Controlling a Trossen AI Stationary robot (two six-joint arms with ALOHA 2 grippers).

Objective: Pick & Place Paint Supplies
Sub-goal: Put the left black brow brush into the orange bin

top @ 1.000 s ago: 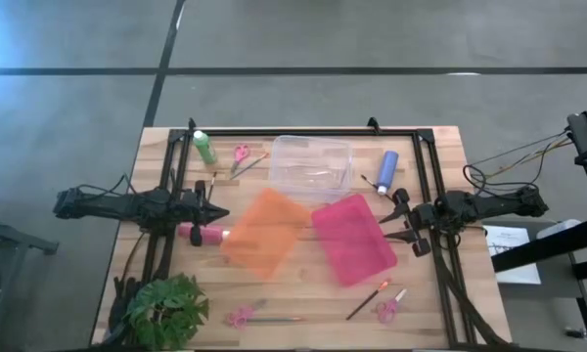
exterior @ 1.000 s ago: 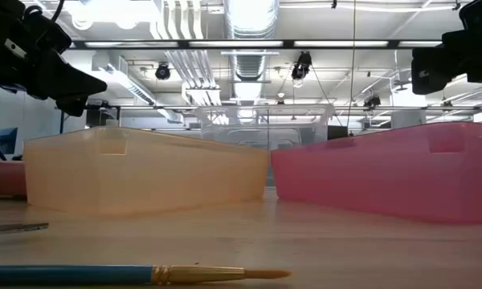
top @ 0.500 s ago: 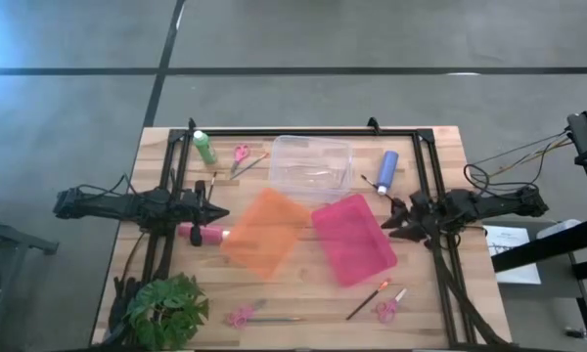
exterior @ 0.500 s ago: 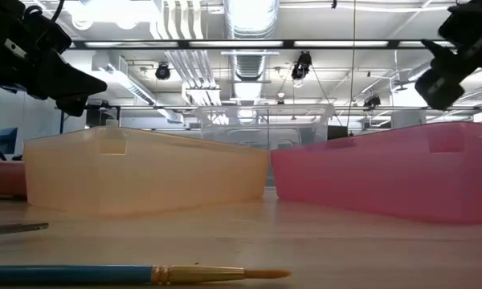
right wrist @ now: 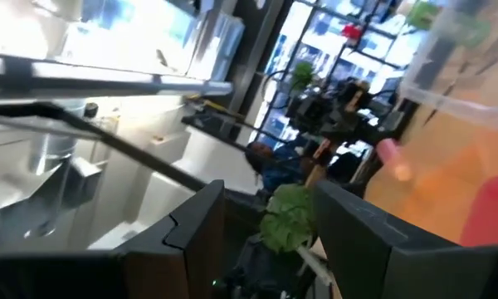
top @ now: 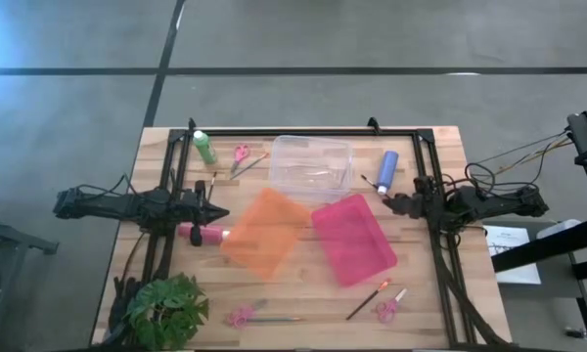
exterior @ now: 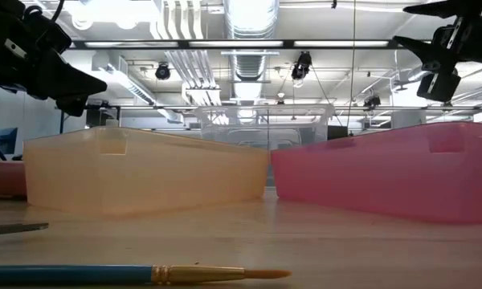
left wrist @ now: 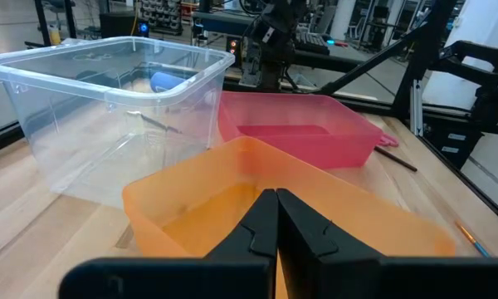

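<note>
Hovering w/ fingers apart, empty, right gripper [top: 389,202] sits near blue cylindrical plastic paint bottle [top: 387,166] lying on wooden surface [top: 303,293]: prob light, rigid, slick, grab mid-body; left gripper [top: 218,211] closed.

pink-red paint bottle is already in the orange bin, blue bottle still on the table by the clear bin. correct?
Not quite. The pink-red paint bottle is not in the orange bin; it lies on the table beside that bin's left edge, under the left gripper, as the high view shows. The blue bottle does lie on the table by the clear bin.
</note>
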